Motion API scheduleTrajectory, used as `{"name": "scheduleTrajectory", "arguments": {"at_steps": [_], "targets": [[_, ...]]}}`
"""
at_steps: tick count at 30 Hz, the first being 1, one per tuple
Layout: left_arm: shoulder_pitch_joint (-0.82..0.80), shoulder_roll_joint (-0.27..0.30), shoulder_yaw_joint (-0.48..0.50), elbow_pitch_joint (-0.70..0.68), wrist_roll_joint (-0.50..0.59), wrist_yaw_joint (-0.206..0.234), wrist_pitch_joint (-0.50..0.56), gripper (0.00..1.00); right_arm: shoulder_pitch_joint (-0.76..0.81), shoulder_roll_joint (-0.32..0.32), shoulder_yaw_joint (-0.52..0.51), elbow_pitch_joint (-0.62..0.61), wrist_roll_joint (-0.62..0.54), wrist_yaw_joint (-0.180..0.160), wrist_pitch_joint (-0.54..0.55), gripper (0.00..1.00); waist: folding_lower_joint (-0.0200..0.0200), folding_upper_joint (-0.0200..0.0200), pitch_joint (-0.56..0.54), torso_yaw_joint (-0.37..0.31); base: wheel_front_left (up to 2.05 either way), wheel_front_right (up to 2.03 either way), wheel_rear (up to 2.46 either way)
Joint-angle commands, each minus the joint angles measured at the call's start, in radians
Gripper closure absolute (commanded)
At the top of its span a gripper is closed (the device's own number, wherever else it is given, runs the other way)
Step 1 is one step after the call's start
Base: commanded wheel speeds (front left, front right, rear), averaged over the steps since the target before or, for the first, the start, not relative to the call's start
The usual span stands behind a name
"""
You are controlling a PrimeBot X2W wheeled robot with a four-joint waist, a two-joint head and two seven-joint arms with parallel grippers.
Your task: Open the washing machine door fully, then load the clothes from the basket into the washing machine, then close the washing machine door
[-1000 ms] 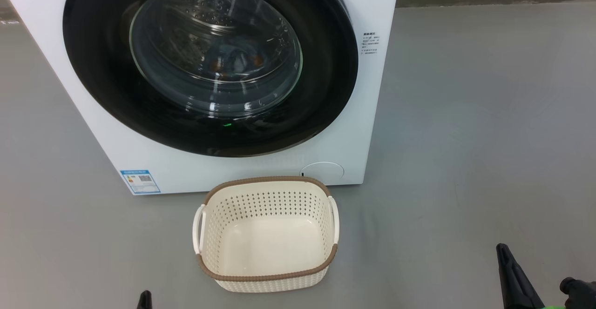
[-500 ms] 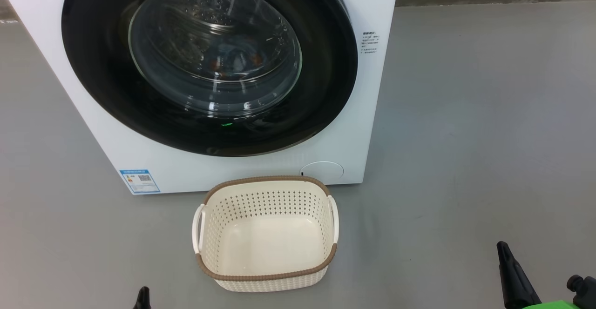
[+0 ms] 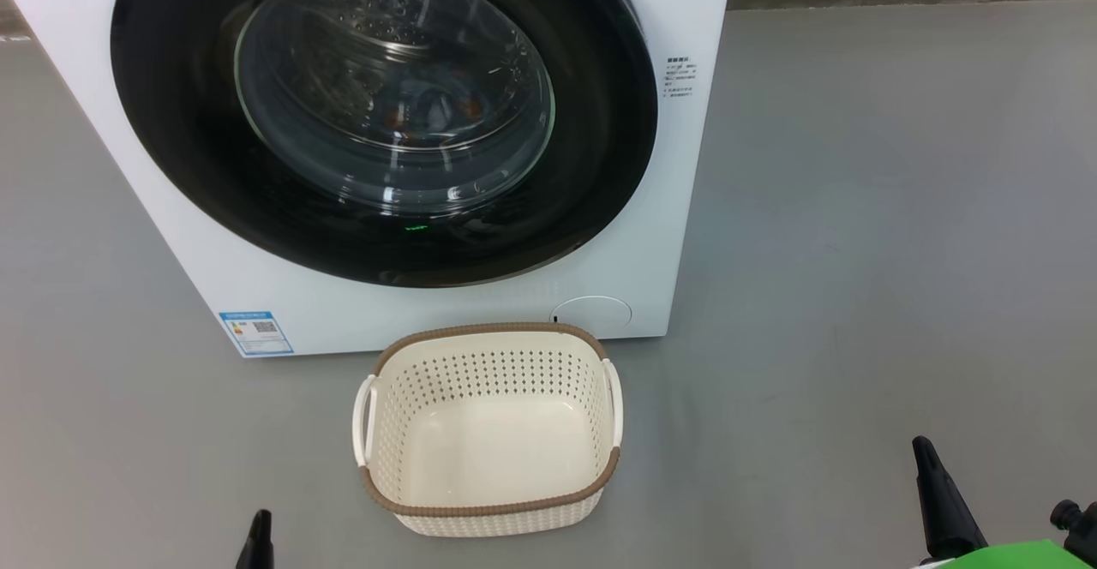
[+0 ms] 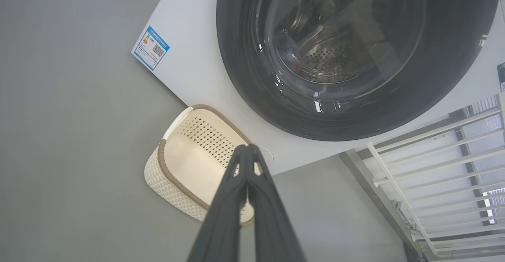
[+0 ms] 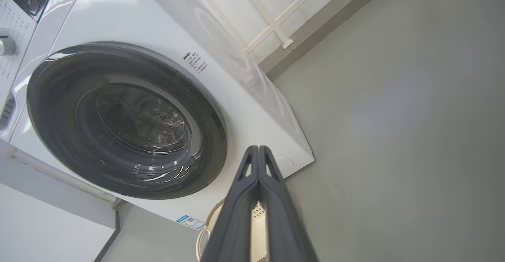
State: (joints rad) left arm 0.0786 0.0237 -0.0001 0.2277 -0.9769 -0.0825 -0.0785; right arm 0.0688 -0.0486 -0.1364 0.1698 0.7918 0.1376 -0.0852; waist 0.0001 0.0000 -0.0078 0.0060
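White front-loading washing machine (image 3: 411, 316), its glossy black round door (image 3: 604, 166) closed, blue-and-orange clothes (image 3: 433, 113) behind the glass (dimly); cream perforated plastic basket (image 3: 488, 330) just in front; left claw (image 4: 247, 147), right claw (image 5: 258, 148) both pinched tight.

Washing machine door (image 3: 386, 166) shut, clothes (image 3: 428, 111) visible through its glass; basket (image 3: 490, 509) empty, upright, in front.

Slightly higher in head view: left gripper (image 3: 260, 519), right gripper (image 3: 920, 446)

Indistinct clothes (image 3: 428, 113) behind the washing machine door (image 3: 600, 123); label (image 3: 255, 332) print illegible.
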Motion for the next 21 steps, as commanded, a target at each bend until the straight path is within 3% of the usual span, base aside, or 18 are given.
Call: {"name": "scheduleTrajectory", "arguments": {"at_steps": [1,21], "targets": [[-0.047,0.018,0.023,-0.019,-0.023,-0.007,0.005,1.0,-0.047,-0.007,0.012,-0.021,0.028,-0.003,0.007,1.0,-0.0001,0.0,0.0,0.0,0.0,0.0,0.0],[-0.091,0.021,0.051,-0.007,-0.216,-0.02,0.064,1.0,-0.088,-0.005,0.015,0.01,0.277,-0.004,0.068,1.0,-0.0001,0.0,0.004,-0.002,0.0,0.0,0.0]]}}
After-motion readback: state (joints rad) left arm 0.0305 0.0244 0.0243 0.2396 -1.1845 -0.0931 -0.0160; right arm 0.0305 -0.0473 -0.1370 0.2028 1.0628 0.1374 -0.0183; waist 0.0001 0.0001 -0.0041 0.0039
